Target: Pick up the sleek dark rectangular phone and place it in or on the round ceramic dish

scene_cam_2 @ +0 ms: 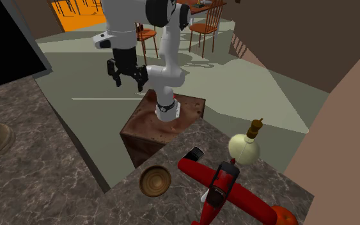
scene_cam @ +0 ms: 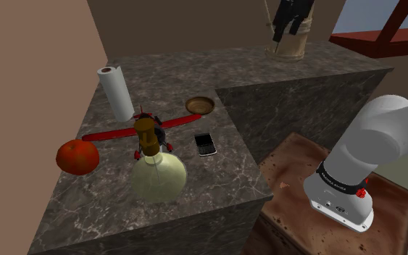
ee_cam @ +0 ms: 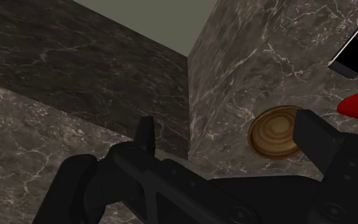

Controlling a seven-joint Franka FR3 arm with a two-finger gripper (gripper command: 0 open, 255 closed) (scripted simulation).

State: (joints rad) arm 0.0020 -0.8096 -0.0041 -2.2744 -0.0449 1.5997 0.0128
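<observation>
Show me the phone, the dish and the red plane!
phone (scene_cam: 205, 144): shoulder view, middle of its dark face
dish (ee_cam: 276, 132): wrist view, its brown inside
red plane (scene_cam_2: 250, 199): second exterior view, on its wing

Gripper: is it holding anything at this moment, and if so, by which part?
Nothing is held. The gripper is open, its fingers apart with nothing clasped between them; the phone lies on the counter.

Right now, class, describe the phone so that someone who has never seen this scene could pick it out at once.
Start at the dark marble counter and find the red toy plane on it. Just past its wingtip, toward the shoulder view's right, lies the phone, with the brown dish behind it. It alone is flat, black and rectangular.
</observation>
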